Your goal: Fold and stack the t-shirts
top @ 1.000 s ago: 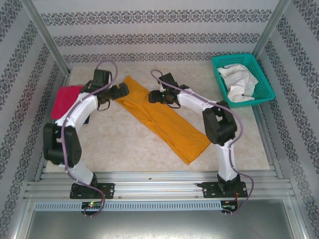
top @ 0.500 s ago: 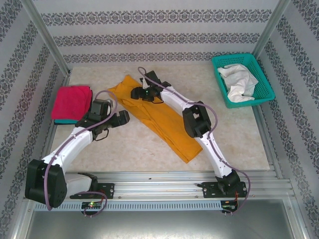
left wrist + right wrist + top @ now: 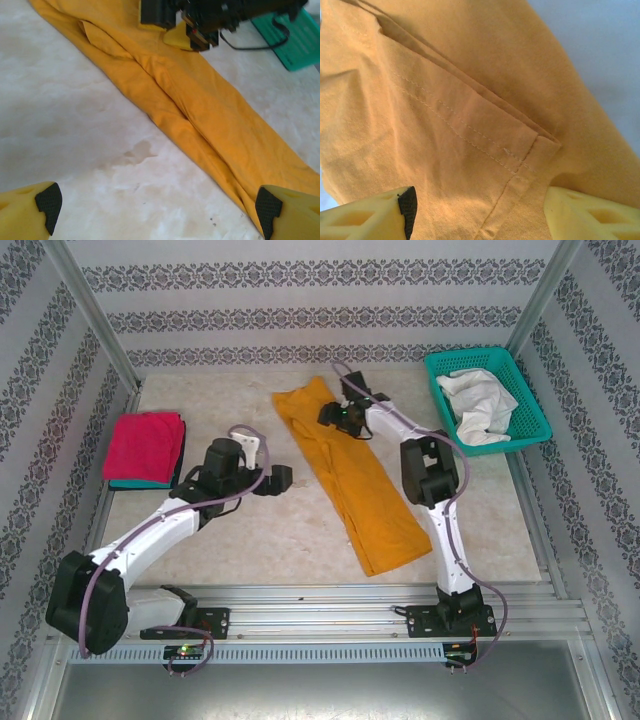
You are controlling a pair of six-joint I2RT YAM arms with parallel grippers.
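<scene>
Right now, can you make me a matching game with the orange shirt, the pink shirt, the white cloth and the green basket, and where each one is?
Things:
1. orange shirt
2. pink shirt
3. white cloth
4. basket

Places:
A. far right corner of the table
B. folded, at the left edge
C. stretched long across the middle
D. inside the basket

Pairs: 1-C, 2-B, 3-D, 4-A

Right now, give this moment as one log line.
left gripper: open, over table | right gripper: partly open, on orange t-shirt | magenta t-shirt: folded
</scene>
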